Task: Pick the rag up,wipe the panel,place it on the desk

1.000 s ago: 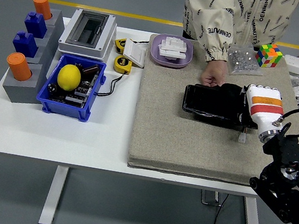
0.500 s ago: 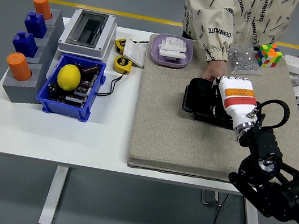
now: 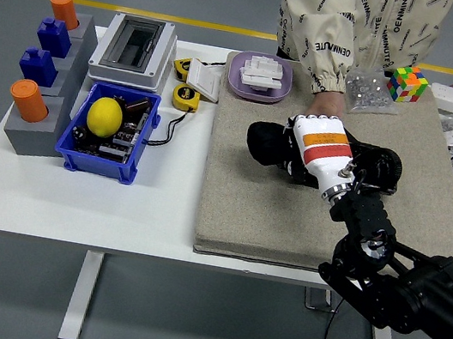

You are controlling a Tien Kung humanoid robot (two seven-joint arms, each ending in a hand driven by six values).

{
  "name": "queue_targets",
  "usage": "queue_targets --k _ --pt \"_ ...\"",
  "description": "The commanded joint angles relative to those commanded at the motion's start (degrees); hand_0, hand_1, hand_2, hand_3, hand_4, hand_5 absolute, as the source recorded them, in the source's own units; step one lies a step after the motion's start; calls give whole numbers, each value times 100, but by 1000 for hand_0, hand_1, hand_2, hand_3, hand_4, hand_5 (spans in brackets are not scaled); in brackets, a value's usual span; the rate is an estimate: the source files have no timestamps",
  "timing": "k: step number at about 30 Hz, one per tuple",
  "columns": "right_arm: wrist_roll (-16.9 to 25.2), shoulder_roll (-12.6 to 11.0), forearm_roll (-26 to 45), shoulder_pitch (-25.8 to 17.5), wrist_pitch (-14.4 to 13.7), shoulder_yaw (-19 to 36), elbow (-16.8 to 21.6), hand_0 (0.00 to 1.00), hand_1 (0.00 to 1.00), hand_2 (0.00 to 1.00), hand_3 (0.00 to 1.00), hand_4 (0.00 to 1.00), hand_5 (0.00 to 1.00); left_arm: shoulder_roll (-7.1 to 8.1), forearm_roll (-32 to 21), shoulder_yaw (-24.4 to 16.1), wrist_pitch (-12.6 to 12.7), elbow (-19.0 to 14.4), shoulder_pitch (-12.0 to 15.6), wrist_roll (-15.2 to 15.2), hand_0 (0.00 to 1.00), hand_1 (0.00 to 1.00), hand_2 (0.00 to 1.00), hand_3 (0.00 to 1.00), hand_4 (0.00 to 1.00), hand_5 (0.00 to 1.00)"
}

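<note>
Wiping stroke under way: the right hand (image 3: 322,146) presses the rag (image 3: 268,142) across the panel (image 3: 374,168).

The hand lies palm down with its fingers curled over the dark rag, holding it against the left end of the black panel, which rests on the grey mat (image 3: 238,206) near the middle of the worktop (image 3: 74,196). To wipe well, I would judge it best to keep the palm flat and the pressure even, sweeping along the panel's full length without dragging it off the mat; a person's hand (image 3: 326,106) at the far edge seems to steady the panel. The rag is a soft, black, bunched cloth, its left end spilling past the panel onto the mat. The panel is a glossy black tray-like slab with a raised rim, partly hidden under hand and rag.
</note>
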Motion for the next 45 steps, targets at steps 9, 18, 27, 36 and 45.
queue_targets --k 9,18,27,36,45 --pt "2 51 21 24 14 -177 16 279 358 373 376 914 87 2 17 -27 1 -6 -8 -2 605 637 637 562 631 447" --pt "8 -54 12 -34 23 -94 -116 279 358 373 376 914 87 1 17 -16 0 -5 2 -1 605 636 637 562 631 446" --pt "8 -247 -7 -133 35 -10 -85 279 358 373 376 914 87 2 17 -7 -1 -10 24 -3 605 637 637 562 631 447" --pt "10 -450 -34 -258 43 116 -52 279 358 373 375 914 87 -7 13 -10 0 -8 53 -2 605 636 637 562 631 447" --pt "15 -821 -76 -404 59 367 -39 279 358 373 376 914 88 -14 26 -45 -1 -14 45 -4 605 636 637 562 631 448"
